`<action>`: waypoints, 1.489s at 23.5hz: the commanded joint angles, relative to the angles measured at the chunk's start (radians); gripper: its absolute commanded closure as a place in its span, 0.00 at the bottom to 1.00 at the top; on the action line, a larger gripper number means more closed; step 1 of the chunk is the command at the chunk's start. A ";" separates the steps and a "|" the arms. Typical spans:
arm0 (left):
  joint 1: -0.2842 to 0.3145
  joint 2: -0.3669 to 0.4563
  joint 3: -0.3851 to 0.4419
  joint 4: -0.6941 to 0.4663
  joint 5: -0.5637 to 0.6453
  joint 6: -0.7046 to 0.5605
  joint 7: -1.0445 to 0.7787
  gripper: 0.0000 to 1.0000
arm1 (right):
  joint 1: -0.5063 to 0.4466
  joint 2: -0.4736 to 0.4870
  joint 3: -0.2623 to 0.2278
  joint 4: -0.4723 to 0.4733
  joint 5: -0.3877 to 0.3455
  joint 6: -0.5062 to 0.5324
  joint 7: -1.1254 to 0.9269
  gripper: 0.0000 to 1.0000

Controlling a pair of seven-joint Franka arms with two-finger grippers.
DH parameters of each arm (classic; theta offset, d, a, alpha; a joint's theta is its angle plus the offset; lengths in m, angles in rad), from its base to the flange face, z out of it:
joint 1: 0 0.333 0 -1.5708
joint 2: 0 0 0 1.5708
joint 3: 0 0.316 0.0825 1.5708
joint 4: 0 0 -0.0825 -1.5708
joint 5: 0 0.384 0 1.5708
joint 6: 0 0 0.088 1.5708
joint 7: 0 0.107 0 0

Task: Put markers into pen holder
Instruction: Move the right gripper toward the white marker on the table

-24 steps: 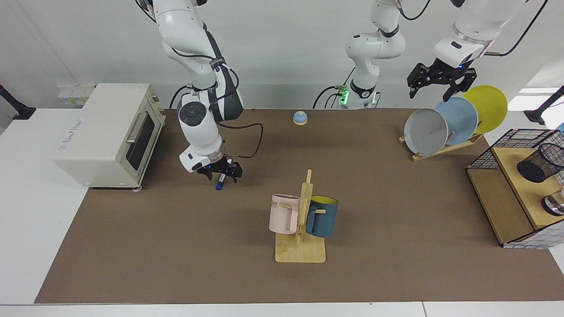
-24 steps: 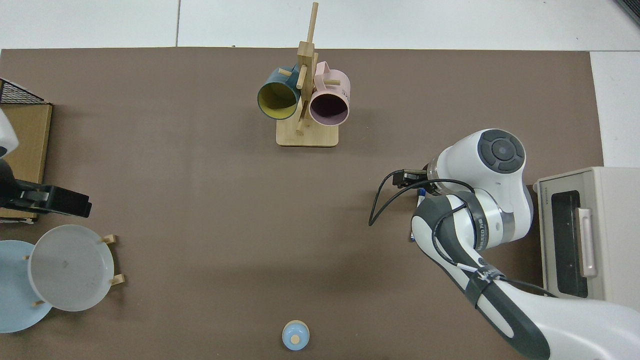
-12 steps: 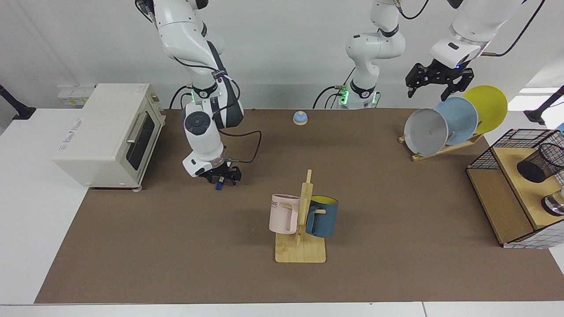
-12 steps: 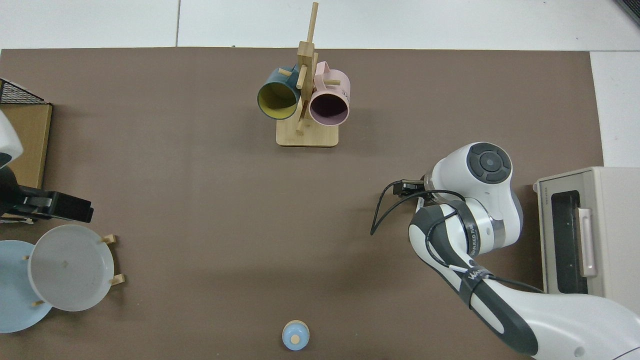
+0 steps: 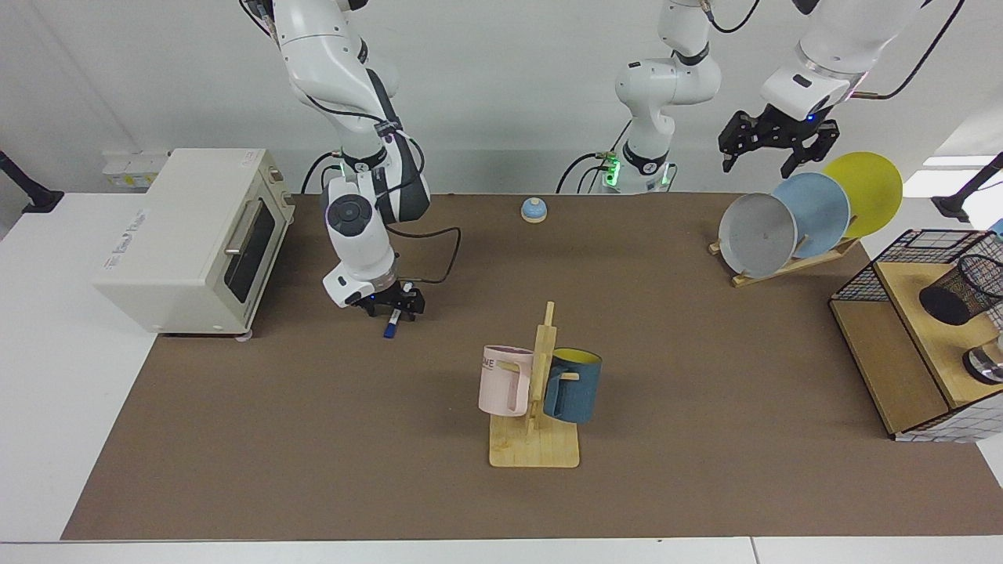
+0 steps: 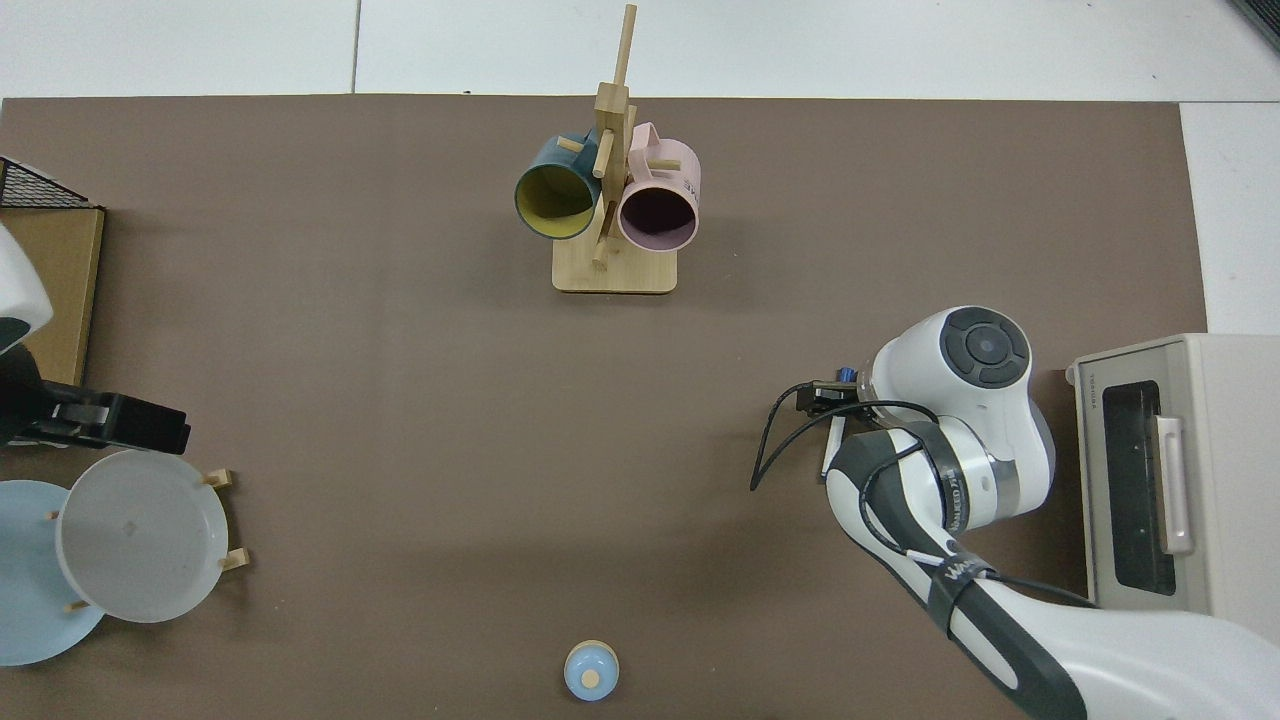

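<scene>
Right gripper point(image 5: 392, 305): left of centre in your facing view, low over the worktop point(image 5: 313, 439), jaws just starting to close around the marker point(image 5: 389, 326), blue cap downward.
Left gripper point(image 5: 771, 146): upper right, above the plate rack point(image 5: 783, 262), jaws apart, waiting.
Pen holder point(image 5: 962, 291): far right edge, on the wooden shelf point(image 5: 925, 329).
</scene>
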 commanded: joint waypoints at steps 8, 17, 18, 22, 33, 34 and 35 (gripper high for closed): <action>-0.006 -0.041 0.002 -0.055 0.001 0.029 0.004 0.00 | -0.048 -0.047 0.007 -0.008 -0.024 -0.021 0.014 1.00; -0.003 -0.041 0.002 -0.055 0.001 0.029 0.007 0.00 | -0.044 -0.045 0.008 0.015 -0.023 -0.025 0.025 1.00; -0.003 -0.041 0.002 -0.055 0.001 0.029 0.007 0.00 | -0.044 -0.043 0.010 0.016 -0.023 -0.027 0.025 1.00; 0.000 -0.041 0.002 -0.055 0.001 0.029 0.008 0.00 | -0.043 -0.042 0.011 0.021 -0.023 -0.027 0.027 1.00; -0.003 -0.041 0.002 -0.051 0.003 0.027 0.019 0.00 | -0.032 -0.076 0.011 0.206 -0.023 -0.286 0.042 1.00; -0.003 -0.040 0.002 -0.050 0.003 0.029 0.016 0.00 | -0.032 -0.089 0.013 0.222 -0.023 -0.314 0.042 1.00; -0.003 -0.040 0.002 -0.048 0.003 0.027 0.016 0.00 | -0.032 -0.105 0.013 0.236 -0.024 -0.341 0.042 1.00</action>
